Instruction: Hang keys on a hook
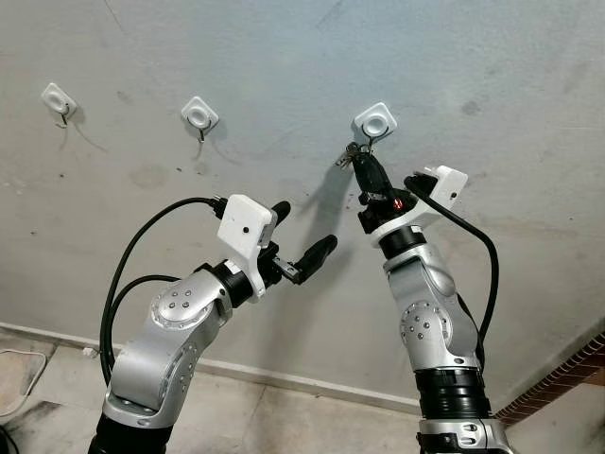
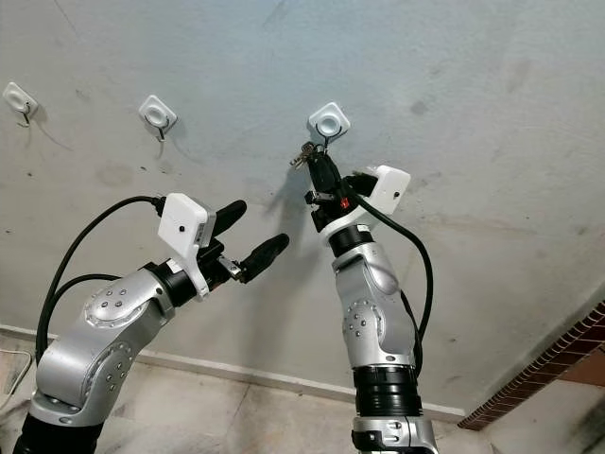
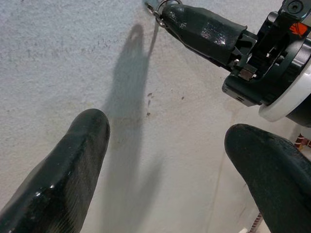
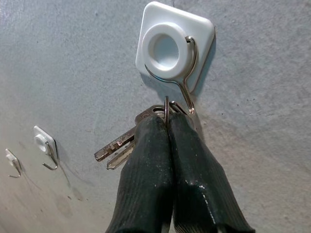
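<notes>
Three hooks: white square plates in a row on the grey wall point(image 1: 284, 57); the left hook point(image 1: 59, 99) and middle hook point(image 1: 199, 114) carry nothing
Right hook point(image 4: 176, 48): white plate with a round boss; a wire hook curls around it and hangs down
Keys point(image 4: 121, 145): bunch on a ring, held right at the wire tip of the right hook; blades jut out sideways from between the fingers
Right pincer point(image 4: 167, 124): raised to the wall just under the right hook; fingers pressed together, pinching the keys' ring
Left pincer point(image 1: 304, 235): lifted near the wall, lower and apart from the keys; fingers spread, holding nothing
Floor point(image 1: 284, 416): pale; meets the wall at a skirting strip
</notes>
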Robot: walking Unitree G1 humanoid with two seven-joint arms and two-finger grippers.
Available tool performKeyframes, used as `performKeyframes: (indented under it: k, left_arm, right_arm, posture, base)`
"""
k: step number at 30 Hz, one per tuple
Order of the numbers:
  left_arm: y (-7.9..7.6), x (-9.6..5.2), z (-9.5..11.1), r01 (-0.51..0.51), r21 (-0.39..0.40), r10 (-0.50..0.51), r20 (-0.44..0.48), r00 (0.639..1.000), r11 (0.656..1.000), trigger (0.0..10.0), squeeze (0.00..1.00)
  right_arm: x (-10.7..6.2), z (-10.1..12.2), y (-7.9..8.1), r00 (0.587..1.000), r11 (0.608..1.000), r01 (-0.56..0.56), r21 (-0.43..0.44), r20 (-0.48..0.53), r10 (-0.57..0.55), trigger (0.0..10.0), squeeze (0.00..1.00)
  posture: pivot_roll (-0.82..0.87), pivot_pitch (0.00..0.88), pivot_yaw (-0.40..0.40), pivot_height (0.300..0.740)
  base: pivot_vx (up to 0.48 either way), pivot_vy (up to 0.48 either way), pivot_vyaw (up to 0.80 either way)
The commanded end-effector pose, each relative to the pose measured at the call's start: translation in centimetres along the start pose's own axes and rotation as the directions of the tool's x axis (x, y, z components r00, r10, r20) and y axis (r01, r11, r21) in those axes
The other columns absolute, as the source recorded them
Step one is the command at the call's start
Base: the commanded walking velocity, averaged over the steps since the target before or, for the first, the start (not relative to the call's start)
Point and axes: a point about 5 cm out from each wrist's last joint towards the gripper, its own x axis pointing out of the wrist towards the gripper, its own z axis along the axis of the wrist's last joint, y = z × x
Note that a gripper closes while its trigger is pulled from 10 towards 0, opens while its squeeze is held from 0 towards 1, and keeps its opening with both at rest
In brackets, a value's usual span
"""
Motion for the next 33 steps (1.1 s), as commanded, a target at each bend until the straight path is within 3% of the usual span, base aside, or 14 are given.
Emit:
performKeyframes:
  k: [1, 16, 24, 33]
  left_arm:
    - [-0.1, -0.1, 0.5, 0.01, 0.018, -0.01, 0.009, 1.0, 1.0, 10.0, 0.0]
    - [-0.1, 0.0, 0.4, 0.009, 0.011, -0.009, 0.006, 1.0, 1.0, 10.0, 0.0]
    - [-0.2, 0.1, 0.3, 0.01, 0.009, -0.01, 0.007, 1.0, 1.0, 10.0, 0.0]
    - [-0.1, 0.1, 0.3, 0.009, 0.01, -0.01, 0.008, 1.0, 1.0, 10.0, 0.0]
  right_arm:
    - [0.4, 0.7, 0.2, 0.999, 1.0, -0.011, 0.008, 0.039, 0.011, 10.0, 0.0]
    - [0.1, 0.0, -1.3, 0.996, 0.992, 0.084, 0.09, 0.023, -0.086, 10.0, 0.0]
    - [0.1, 1.2, -1.4, 0.994, 0.993, 0.069, 0.093, 0.081, -0.076, 10.0, 0.0]
    - [-0.3, 1.0, -2.4, 0.99, 0.988, 0.114, 0.106, 0.075, -0.122, 10.0, 0.0]
  posture:
    - [0.21, 0.0, 0.06, 0.74]
    - [0.21, 0.0, 0.059, 0.74]
    - [0.2, 0.0, 0.06, 0.74]
    - [0.2, 0.0, 0.061, 0.74]
  base:
    - [0.0, 0.0, 0.0]
    - [0.0, 0.0, 0.0]
    - [0.0, 0.0, 0.0]
    - [0.0, 0.0, 0.0]
